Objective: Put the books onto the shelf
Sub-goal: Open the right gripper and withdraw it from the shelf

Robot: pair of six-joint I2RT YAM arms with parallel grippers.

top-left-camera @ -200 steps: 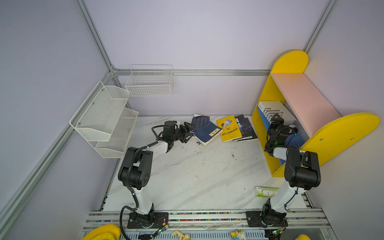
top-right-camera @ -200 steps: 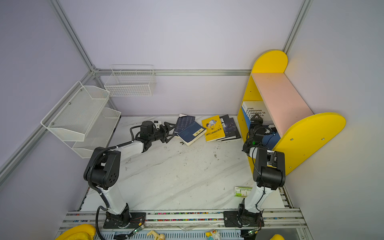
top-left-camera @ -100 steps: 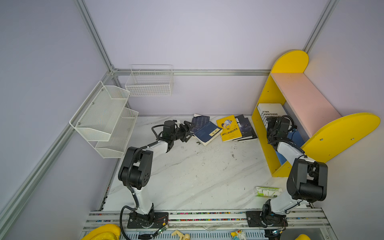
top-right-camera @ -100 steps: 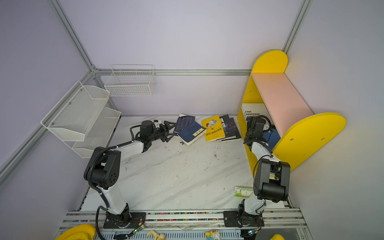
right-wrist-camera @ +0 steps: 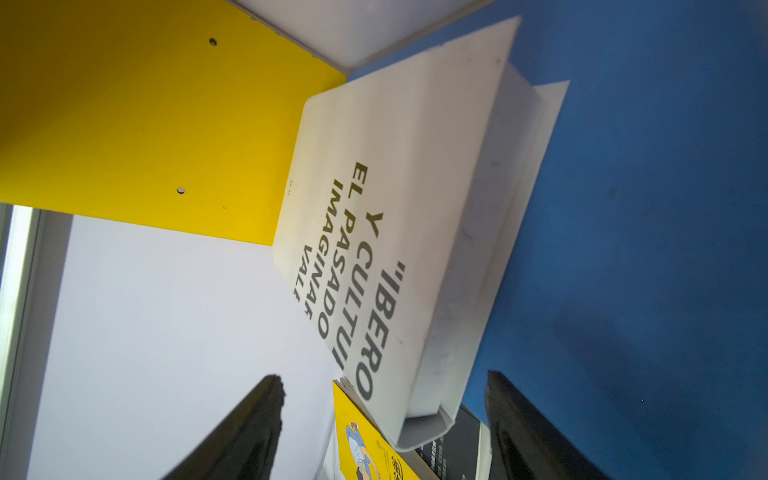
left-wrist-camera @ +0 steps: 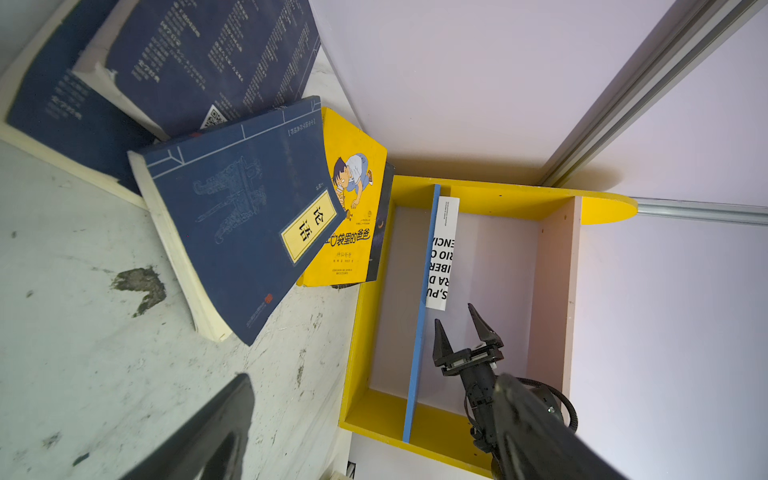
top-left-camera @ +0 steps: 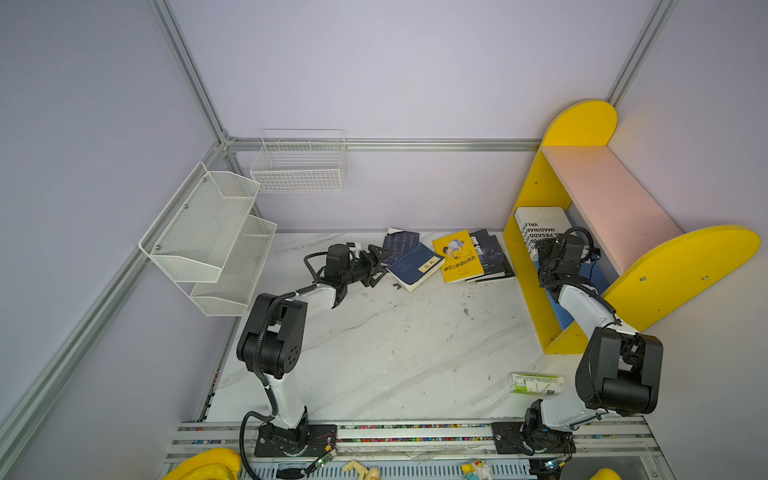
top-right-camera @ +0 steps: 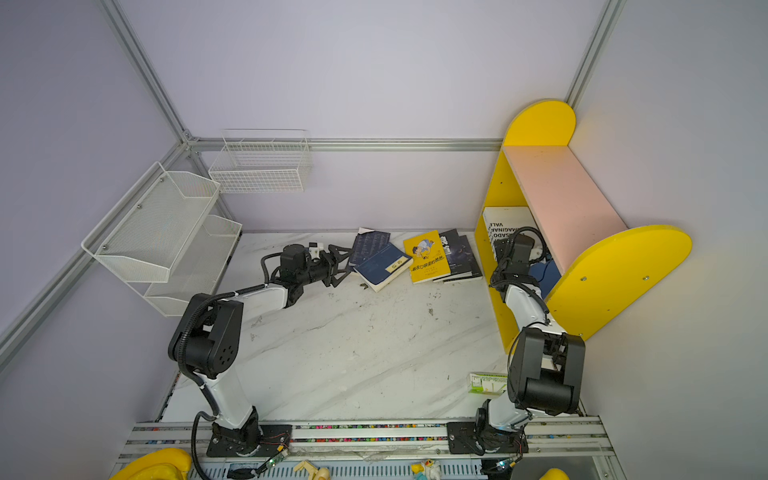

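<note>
Meanwhile, the white book (top-left-camera: pixel 540 226) lay on the blue lower board of the shelf (top-left-camera: pixel 681 266), beside its yellow side panel. The right gripper (left-wrist-camera: pixel 454 314) hung just short of it, jaws spread and empty. The left gripper (top-left-camera: pixel 380 266), likewise spread and empty, hovered beside the navy book (top-left-camera: pixel 415 266), which lay with the yellow cartoon book (top-left-camera: pixel 457 257) on the table (top-left-camera: pixel 395 353).

Shelf (top-left-camera: pixel 582 124): yellow sides, pink and blue boards. White book (top-left-camera: pixel 540 220), black lettering. Yellow book (top-left-camera: pixel 457 257), cartoon boy. Navy book (top-left-camera: pixel 411 266), yellow label. Tabletop (top-left-camera: pixel 395 353): grey-veined white marble.
</note>
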